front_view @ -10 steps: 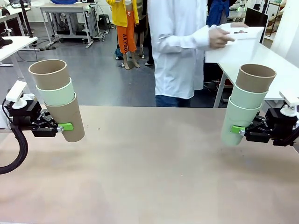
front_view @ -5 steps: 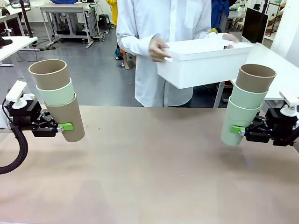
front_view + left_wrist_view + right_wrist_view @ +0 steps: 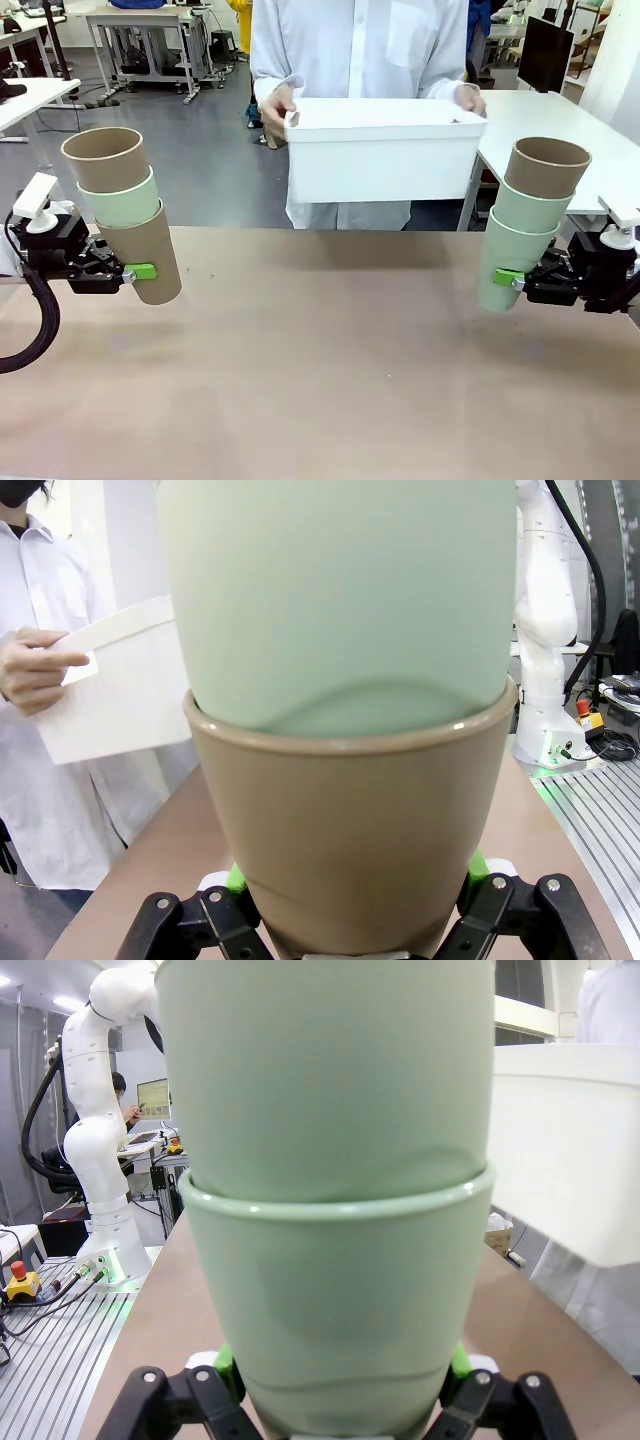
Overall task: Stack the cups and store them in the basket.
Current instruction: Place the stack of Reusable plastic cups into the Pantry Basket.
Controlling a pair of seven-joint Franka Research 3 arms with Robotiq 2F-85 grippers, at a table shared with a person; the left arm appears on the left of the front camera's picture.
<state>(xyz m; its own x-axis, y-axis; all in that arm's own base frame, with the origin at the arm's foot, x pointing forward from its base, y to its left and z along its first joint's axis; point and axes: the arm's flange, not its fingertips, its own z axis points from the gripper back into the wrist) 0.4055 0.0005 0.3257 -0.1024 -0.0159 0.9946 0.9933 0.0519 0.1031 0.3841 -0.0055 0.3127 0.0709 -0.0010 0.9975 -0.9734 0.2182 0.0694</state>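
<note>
Two three-cup stacks, both tilted | left hand clenched on brown bottom cup of left stack, by left edge of tabletop | right hand clenched on mint bottom cup of right stack, by right edge | basket held by person above far edge | wide tabletop between stacks

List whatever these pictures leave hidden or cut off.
Front view: inside of the basket, hidden by its near wall.
Left wrist view: top cup of the left stack, cut off by the upper edge.
Right wrist view: top cup of the right stack, cut off likewise.
</note>
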